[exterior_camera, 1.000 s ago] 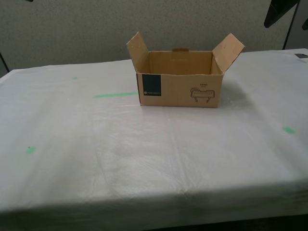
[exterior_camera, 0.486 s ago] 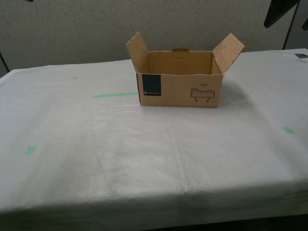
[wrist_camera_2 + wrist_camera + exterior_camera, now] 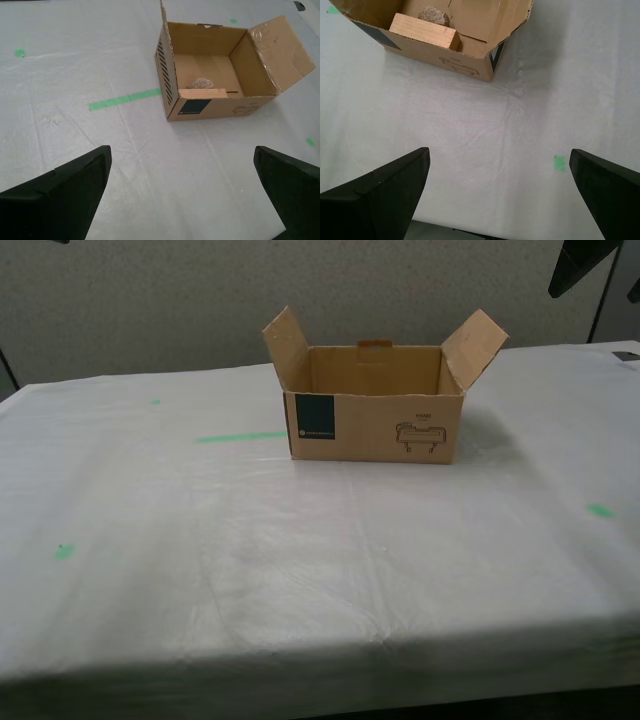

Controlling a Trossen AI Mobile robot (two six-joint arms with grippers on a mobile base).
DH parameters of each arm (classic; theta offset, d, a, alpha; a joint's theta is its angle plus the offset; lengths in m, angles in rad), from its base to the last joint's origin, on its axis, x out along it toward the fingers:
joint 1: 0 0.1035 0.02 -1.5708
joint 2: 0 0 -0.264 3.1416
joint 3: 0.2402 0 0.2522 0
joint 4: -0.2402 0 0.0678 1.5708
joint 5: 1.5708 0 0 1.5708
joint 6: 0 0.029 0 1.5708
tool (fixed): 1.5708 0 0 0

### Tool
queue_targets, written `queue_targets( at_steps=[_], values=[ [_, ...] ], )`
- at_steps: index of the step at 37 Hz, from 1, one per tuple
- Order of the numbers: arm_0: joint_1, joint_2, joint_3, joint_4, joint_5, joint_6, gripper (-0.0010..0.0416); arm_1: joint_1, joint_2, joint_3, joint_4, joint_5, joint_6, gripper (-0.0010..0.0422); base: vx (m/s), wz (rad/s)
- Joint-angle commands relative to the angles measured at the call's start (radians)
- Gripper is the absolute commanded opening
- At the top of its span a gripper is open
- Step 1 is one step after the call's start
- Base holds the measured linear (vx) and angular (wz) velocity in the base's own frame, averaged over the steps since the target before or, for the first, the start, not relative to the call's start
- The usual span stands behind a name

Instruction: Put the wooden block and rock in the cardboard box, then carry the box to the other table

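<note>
In the exterior view, the wide bench (image 3: 150,570) covered in wrinkled white sheeting filled most of the frame, with a small green tape mark (image 3: 63,552) at the left, a longer green tape strip (image 3: 240,437) left of centre, and another small green patch (image 3: 600,510) at the right. The cardboard box (image 3: 375,425) stood upright on the bench in the upper middle of that view, its two side flaps raised and splayed outward, the dark teal label (image 3: 314,416) on the left part of its front and the line drawing (image 3: 420,433) on the right part. From that view the inside floor of the box was hidden by its front wall. The second wrist view looked down into the box (image 3: 220,107): the wooden block (image 3: 202,93) lay just behind the front wall, and the rock (image 3: 201,83) sat right behind the block, at or very near touching it. The first wrist view showed the same pairing from the other side, the block (image 3: 424,31) lying against the front wall and the rock (image 3: 434,16) just beyond it on the box floor. The first claw (image 3: 500,192) hung above bare sheeting well apart from the box, its dark fingers (image 3: 380,195) spread wide with nothing between them. The second claw (image 3: 182,192) was likewise raised above the bench and short of the box, its fingers (image 3: 60,195) wide apart and empty. A dark piece of an arm (image 3: 580,265) showed in the upper right corner of the exterior view; which arm it was could not be told.
</note>
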Motion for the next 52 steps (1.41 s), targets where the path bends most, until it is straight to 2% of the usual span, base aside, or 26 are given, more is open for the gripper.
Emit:
queue_targets(
  at_steps=[1,52],
  values=[
    [0.0,0.0,0.0,0.0,0.005,0.003,0.0389,0.0,0.0,0.001,0.002,0.002,-0.001,0.0389,0.0,0.0],
    [-0.001,0.0,0.0,0.0,0.005,0.003,0.039,0.0,0.0,0.001,0.002,0.002,-0.001,0.0389,0.0,0.0]
  ],
)
